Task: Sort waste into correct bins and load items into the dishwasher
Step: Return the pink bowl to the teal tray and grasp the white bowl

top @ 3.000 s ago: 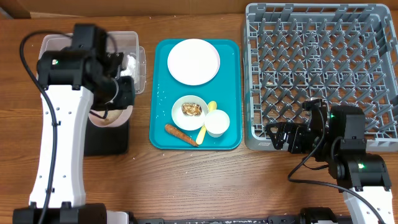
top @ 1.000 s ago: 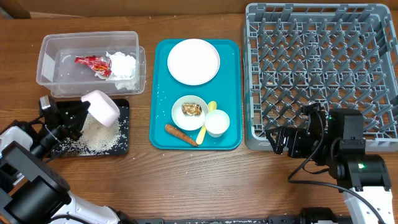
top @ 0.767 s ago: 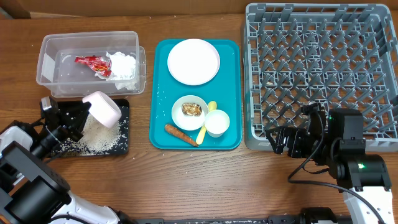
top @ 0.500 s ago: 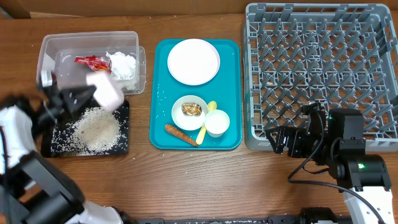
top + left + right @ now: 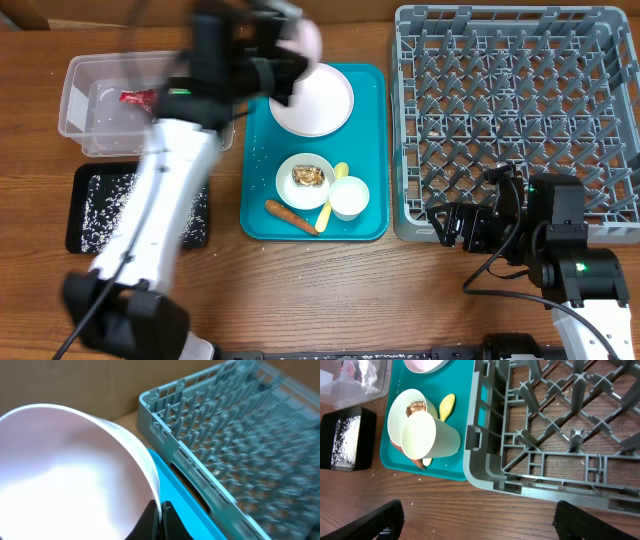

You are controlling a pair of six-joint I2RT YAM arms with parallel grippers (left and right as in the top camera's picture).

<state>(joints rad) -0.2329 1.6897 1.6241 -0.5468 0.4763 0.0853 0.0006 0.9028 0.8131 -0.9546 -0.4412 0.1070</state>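
White rice (image 5: 103,203) sits in the black tray (image 5: 78,240) behind our left gripper (image 5: 159,520), which pinches the empty bowl (image 5: 75,470), rack (image 5: 225,445) ahead unloaded.

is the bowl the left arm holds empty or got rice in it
Empty as far as shown: the bowl is bare white inside in the left wrist view.

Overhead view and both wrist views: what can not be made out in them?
- Left wrist: the bowl in the left gripper fills the left half; the far rack is blurred.
- Overhead: motion blur smears that gripper and bowl; the left arm covers the right half of the clear tub.
- Right wrist: the carrot is mostly behind the cup; the top edge cuts the plate.
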